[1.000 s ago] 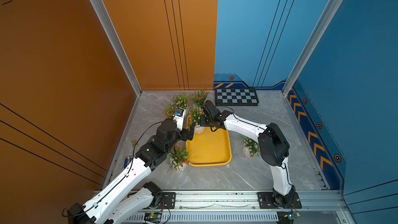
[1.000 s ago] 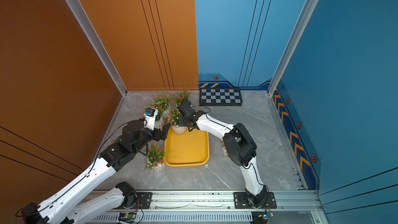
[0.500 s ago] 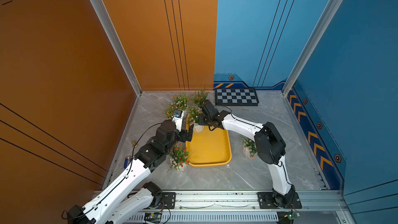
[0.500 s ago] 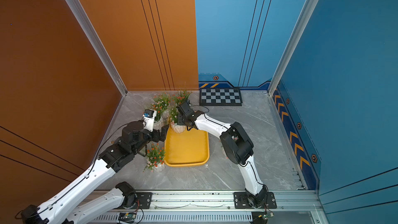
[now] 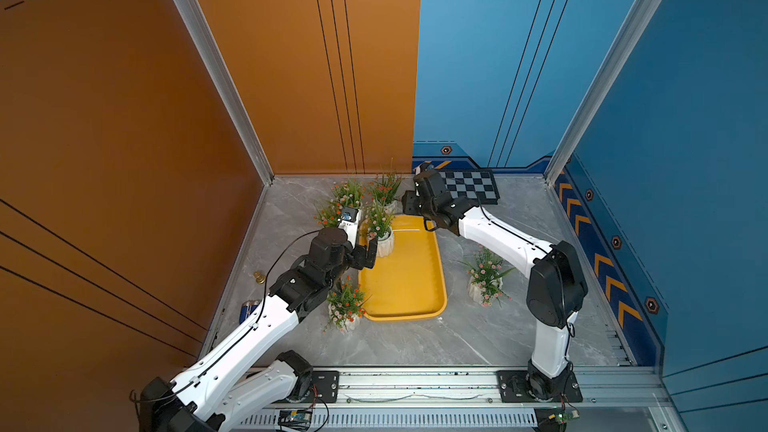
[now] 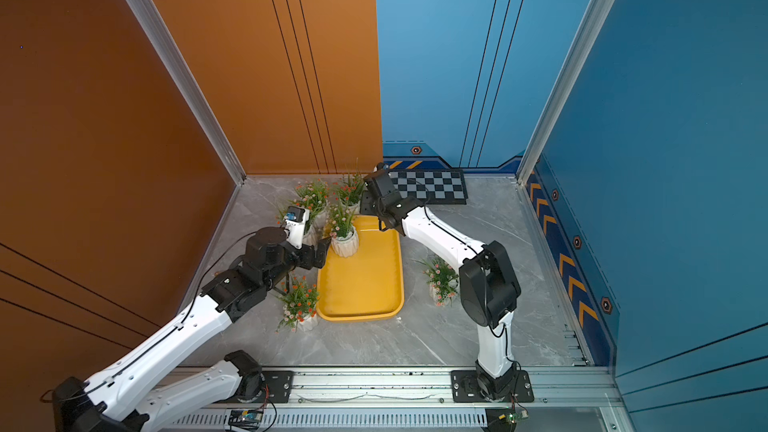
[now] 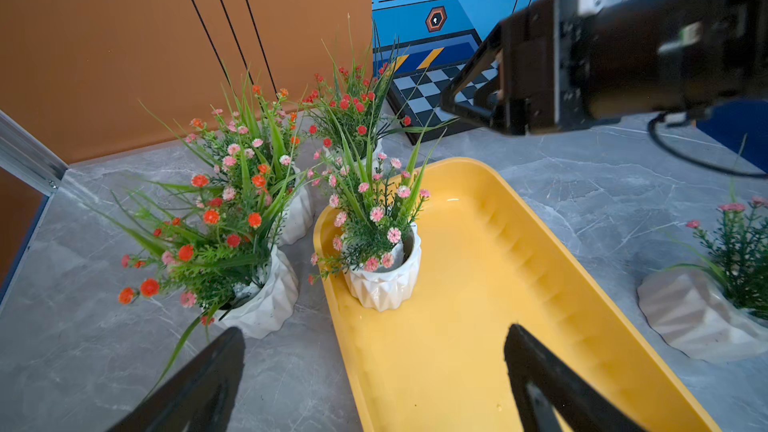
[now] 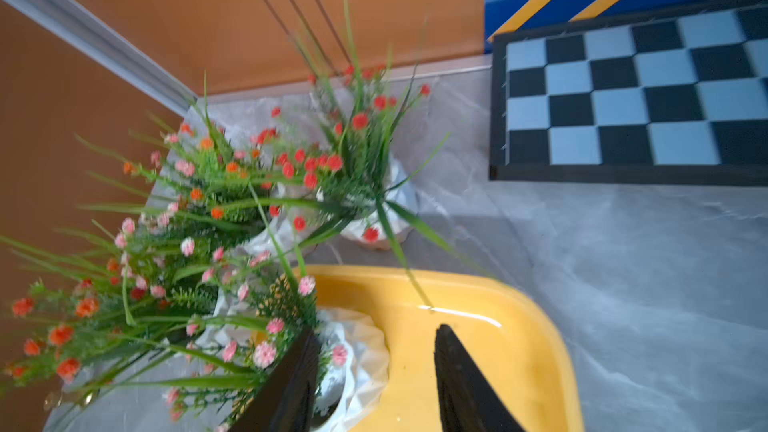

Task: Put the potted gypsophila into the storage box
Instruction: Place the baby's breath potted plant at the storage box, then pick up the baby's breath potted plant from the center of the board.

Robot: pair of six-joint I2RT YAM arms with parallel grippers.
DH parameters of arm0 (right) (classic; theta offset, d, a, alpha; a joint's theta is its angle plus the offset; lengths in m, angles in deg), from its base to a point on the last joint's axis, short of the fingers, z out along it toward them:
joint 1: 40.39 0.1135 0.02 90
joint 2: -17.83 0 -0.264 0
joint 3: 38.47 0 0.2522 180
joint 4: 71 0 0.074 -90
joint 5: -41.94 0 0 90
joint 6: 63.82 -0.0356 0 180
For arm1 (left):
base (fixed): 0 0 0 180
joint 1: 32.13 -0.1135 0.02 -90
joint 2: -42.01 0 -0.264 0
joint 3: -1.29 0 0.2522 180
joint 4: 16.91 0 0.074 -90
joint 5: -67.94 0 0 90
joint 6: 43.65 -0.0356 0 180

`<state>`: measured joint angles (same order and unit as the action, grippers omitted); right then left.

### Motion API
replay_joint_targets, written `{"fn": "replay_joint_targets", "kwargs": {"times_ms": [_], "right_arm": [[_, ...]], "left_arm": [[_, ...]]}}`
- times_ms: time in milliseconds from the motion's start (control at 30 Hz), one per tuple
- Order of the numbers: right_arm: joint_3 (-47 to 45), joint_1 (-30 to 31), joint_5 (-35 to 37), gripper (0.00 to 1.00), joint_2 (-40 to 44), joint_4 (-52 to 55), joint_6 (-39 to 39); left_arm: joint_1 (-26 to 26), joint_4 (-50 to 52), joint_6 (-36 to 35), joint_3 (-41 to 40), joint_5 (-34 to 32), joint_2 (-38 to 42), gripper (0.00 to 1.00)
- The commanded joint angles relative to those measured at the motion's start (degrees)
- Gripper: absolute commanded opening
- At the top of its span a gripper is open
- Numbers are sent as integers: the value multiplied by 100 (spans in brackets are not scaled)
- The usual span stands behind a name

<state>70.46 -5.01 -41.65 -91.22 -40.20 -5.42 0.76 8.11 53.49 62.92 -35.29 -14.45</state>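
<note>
The yellow storage box (image 5: 405, 284) (image 6: 361, 284) lies mid-floor. One pink-flowered potted gypsophila (image 5: 385, 243) (image 7: 384, 280) (image 8: 365, 351) stands upright in its far left corner. My right gripper (image 5: 408, 202) (image 8: 376, 332) hangs above that corner, open and holding nothing; one finger crosses over the plant's leaves. My left gripper (image 5: 368, 253) (image 7: 374, 332) is wide open and straddles the box's left rim just short of that pot. Three more pots (image 5: 349, 197) (image 7: 257, 297) cluster outside the far left corner. Another (image 5: 345, 307) stands by the near left corner, and one (image 5: 486, 282) stands to the right.
A black-and-grey checkered board (image 5: 469, 187) (image 8: 631, 97) lies against the back wall behind my right wrist. A small brass piece (image 5: 259, 278) and a blue object (image 5: 248, 311) sit by the left wall. Orange and blue walls close in the floor.
My right gripper has opened, let go of the pink-flowered pot in the box, and risen back toward the checkered board. The left arm has hardly moved.
</note>
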Motion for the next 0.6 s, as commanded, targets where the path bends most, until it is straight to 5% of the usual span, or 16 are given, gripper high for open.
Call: {"fn": "replay_joint_targets", "kwargs": {"times_ms": [0, 567], "right_arm": [[79, -345, 38, 47, -65, 341, 227], [1951, -967, -1413, 43, -2252, 392, -63]], "left_arm": [[-69, -426, 62, 353, 247, -260, 98], [-281, -644, 112, 1451, 588, -1591, 98]]}}
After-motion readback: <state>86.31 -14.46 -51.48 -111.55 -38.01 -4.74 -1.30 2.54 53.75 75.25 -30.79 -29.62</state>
